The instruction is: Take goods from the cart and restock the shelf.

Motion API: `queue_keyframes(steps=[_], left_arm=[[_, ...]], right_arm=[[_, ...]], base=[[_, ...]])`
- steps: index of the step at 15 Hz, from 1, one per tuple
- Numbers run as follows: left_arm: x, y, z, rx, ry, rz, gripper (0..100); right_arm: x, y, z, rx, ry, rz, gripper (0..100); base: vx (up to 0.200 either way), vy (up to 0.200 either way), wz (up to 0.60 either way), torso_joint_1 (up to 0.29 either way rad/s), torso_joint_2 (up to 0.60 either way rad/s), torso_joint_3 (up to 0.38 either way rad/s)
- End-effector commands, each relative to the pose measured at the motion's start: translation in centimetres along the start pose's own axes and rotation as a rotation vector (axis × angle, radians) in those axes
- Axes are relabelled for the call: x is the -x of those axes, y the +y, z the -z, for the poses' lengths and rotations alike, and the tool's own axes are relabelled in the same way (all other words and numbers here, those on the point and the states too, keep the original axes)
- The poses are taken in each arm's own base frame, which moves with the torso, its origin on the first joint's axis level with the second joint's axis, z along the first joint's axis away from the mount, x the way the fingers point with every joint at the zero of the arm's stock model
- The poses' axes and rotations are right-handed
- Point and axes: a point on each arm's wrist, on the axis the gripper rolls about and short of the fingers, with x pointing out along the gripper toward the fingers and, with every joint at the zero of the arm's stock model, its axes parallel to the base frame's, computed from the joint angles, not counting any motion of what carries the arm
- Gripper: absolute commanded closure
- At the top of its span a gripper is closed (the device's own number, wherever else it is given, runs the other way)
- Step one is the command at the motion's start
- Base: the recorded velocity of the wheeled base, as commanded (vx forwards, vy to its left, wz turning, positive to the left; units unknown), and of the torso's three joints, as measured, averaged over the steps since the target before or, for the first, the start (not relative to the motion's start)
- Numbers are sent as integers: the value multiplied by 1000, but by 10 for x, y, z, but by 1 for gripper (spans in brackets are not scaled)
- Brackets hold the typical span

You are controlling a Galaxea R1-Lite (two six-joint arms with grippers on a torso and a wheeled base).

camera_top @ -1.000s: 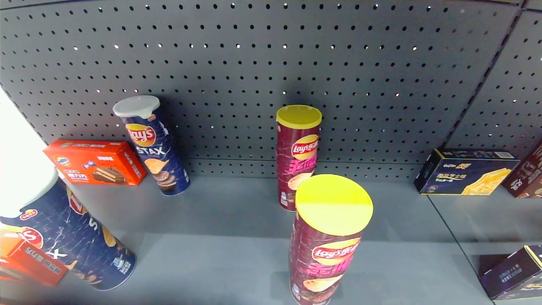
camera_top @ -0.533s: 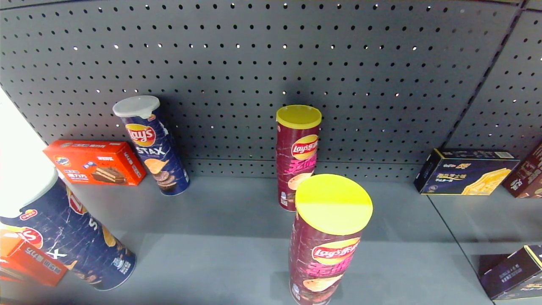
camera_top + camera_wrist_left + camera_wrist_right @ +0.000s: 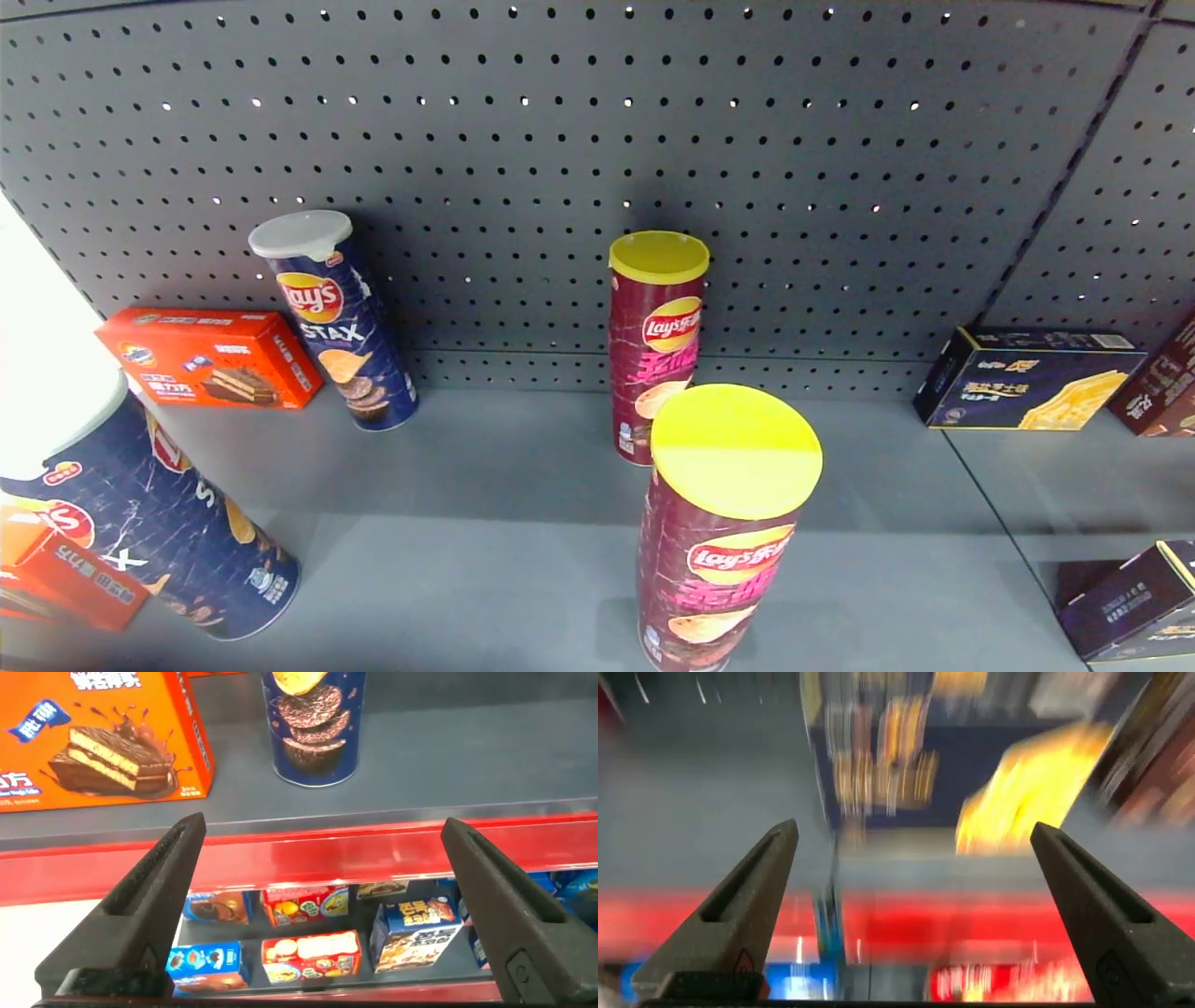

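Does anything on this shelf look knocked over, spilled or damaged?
Nothing stands out: the front maroon yellow-lidded crisp can, the rear maroon can and the navy white-lidded can stand capped, nothing spilled.

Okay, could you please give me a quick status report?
Left gripper open, right gripper open, nothing held. Front maroon can and rear maroon can upright on shelf.

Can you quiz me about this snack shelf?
1. True or false: the left gripper and the right gripper are both open and empty.
2. What colour are the lids on the front maroon chip can and the back maroon chip can? A yellow, B green, C black.
3. Fill in: the orange wafer box lies on the robot's ____ of the back blue chip can.
Key: 1 true; 2 A; 3 left.
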Motion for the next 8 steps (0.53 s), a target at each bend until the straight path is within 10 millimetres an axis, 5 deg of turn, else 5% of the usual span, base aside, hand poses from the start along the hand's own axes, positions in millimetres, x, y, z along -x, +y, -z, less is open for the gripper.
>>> queue_keyframes(steps=[1, 4, 8], left_arm=[[0, 0, -1, 0, 1, -2, 0], [0, 0, 0, 1, 0, -1, 0], [0, 0, 0, 6, 1, -4, 0]], right_arm=[[-44, 2, -138, -61, -49, -47, 0], [-76, 13, -167, 7, 20, -307, 0], [-132, 38, -152, 98, 217, -534, 0]], base=[[0, 0, 0, 0, 0, 0], [0, 0, 0, 0, 0, 0], [0, 0, 0, 0, 0, 0]])
